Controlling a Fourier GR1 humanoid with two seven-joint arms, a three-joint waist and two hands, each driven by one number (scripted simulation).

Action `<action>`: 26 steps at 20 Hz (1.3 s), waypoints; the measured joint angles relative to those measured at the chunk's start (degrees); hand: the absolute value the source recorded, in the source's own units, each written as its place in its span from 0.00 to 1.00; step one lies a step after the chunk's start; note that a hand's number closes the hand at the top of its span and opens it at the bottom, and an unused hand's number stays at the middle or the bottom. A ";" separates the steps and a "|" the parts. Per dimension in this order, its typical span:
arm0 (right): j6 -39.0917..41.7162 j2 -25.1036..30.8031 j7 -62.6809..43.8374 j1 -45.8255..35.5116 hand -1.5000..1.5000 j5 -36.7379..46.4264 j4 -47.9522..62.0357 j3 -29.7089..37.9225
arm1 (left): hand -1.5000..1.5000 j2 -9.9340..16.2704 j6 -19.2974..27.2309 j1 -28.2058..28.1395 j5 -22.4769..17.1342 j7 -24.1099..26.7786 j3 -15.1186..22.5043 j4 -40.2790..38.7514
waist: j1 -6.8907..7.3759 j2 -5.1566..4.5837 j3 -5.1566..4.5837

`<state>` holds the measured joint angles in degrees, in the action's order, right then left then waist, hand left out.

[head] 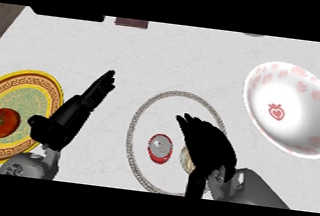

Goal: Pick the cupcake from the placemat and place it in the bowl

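A can (pixel 160 148), red with a grey top, sits on the round white placemat (pixel 148 109) with a patterned rim at the counter's middle. My right hand (pixel 206 146) hovers over the placemat just right of the can, fingers relaxed and pointing away, not closed on it. The cupcake, beige and round, peeks out from under that hand. The white bowl (pixel 293 109) with red strawberry marks stands to the right, tilted toward me. My left hand (pixel 77 112) rests open left of the placemat, fingers straight.
A yellow ornate plate (pixel 27 93) holding a tomato (pixel 1 122) lies at the far left, beside my left forearm. Dark objects (pixel 66 14) and a reddish one (pixel 132 23) line the counter's back edge.
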<state>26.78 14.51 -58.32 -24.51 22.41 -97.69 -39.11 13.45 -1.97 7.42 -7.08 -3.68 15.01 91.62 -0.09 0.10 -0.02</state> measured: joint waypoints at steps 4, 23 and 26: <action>-0.79 -0.25 0.76 1.93 0.00 5.48 0.00 -0.88 | 0.50 -0.22 -1.16 0.06 0.13 1.13 -1.08 -1.16 | 0.01 -0.02 0.00; -1.77 -5.95 11.08 9.12 0.00 20.52 11.45 5.47 | 0.50 -4.36 -4.67 -0.54 3.97 -0.51 -4.01 -0.28 | 0.18 -0.09 0.02; -2.04 -5.36 15.03 9.04 1.00 20.92 12.04 7.38 | 0.50 -4.48 -5.59 -1.13 4.46 0.18 -4.36 -0.34 | 0.20 -0.10 0.02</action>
<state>24.74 9.15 -43.30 -15.47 43.33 -85.65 -31.74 8.96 -7.56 6.29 -2.61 -3.50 10.65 91.28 0.11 0.01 0.00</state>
